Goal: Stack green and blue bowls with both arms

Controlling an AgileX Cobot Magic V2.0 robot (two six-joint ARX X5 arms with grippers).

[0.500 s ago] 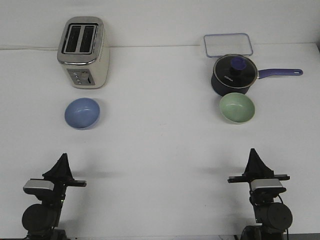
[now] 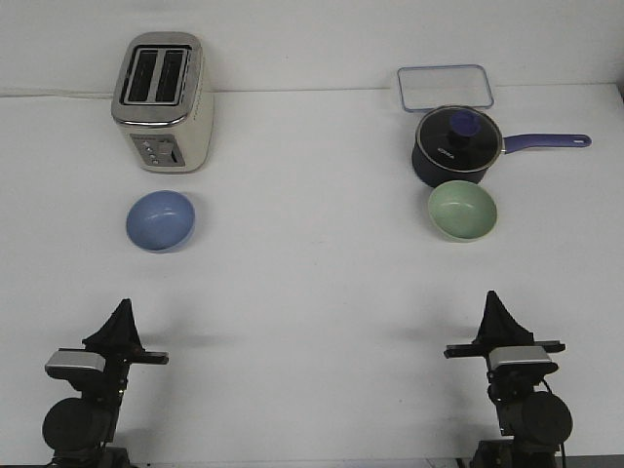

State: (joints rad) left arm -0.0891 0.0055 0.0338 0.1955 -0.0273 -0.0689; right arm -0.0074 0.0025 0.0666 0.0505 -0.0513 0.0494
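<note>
Your left gripper sits low at the near left edge of the white table, its dark fingers drawn up to a point, and your right gripper mirrors it at the near right edge; from this front view you cannot tell how far either pair of jaws is parted, but you can see that neither has hold of anything. Compared with a moment ago, nothing differs: both arms sit in the same pose and every object lies where it lay. Ahead of your left gripper, well apart from it, the small round periwinkle blue bowl rests upright on the table, mouth up. Just beyond that bowl stands the cream and chrome two-slot toaster. Ahead of your right gripper, likewise well apart, the pale sage green bowl of the same size sits upright, close against the near side of the dark navy saucepan with its glass lid, purple knob and purple handle pointing to the right. Behind the saucepan lies a clear rectangular plastic container lid with a blue rim. The two bowls lie far apart, unstacked, on opposite sides of the table.
</note>
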